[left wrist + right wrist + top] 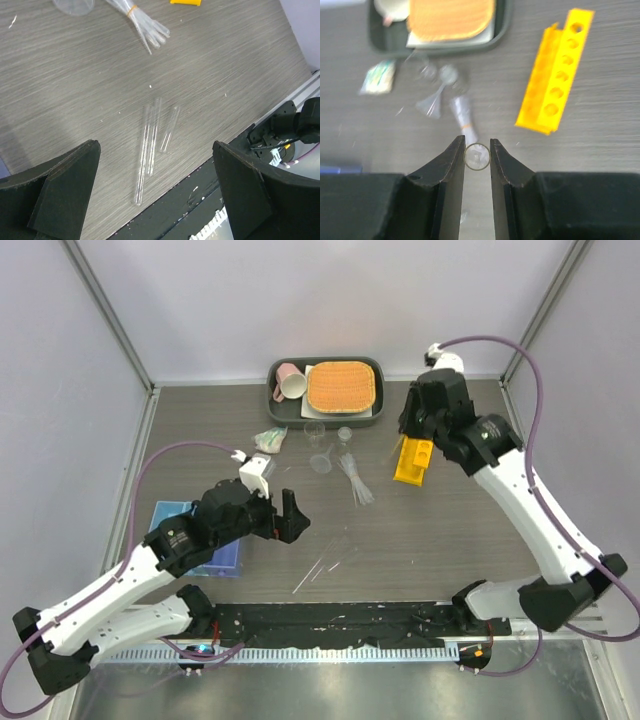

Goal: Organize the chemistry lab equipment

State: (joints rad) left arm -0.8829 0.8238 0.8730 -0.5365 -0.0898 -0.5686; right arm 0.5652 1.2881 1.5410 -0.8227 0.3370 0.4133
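Three thin glass tubes [150, 145] lie side by side near the table's front edge [320, 570]. My left gripper [155, 147] hovers over them, open wide, with nothing between its fingers. My right gripper [477, 150] is shut on a clear glass tube [477, 156] seen end-on as a ring. It hangs above the table beside the yellow holed rack [557, 75], which stands upright [413, 460]. A banded bundle of pipettes [355, 480] lies mid-table, with small beakers [314, 430] and a funnel [320, 462] behind it. The blue tray [225, 558] is largely hidden under my left arm.
At the back, a dark tray [370, 418] holds a pink mug [290, 382] and an orange woven mat [342, 386]. A small green-and-white packet [268, 440] lies left of the beakers. A black rail [330, 625] runs along the near edge.
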